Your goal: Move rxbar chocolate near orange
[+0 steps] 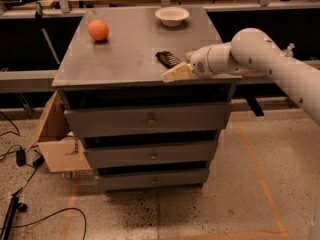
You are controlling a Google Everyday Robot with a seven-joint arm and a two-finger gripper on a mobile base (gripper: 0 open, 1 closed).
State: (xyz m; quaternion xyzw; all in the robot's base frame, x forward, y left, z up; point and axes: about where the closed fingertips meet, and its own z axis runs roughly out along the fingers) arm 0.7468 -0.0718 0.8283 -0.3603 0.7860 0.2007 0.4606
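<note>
Camera view (sole view). Gripper (175, 73) is sitting low over the front-right edge of the cabinet top (125, 59). The white arm (260, 54) is reaching in from pic-right. Grip state: cannot tell whether it is wide, narrow or holding anything. Cannot tell whether gripper is touching the top.

Task items:
- rxbar chocolate (168, 59) is lying flat on the top, just behind the gripper and a little to pic-left of it. Its near end is running right up to the gripper. Touching or apart: cannot tell.
- orange (98, 29) is sitting well apart from gripper and bar, far back and to pic-left, near the top's rear-left corner. Bare surface is lying between the two.

Other items:
- white bowl (172, 16) is standing at the rear edge, straight behind the gripper and well apart from it.
- Drawers (150, 119), stacked, are showing directly below the gripper, all closed.
- cardboard box (55, 144) is leaning on the floor against the cabinet, below and pic-left of gripper.
- Cables (30, 224) are trailing on the floor by the box.
</note>
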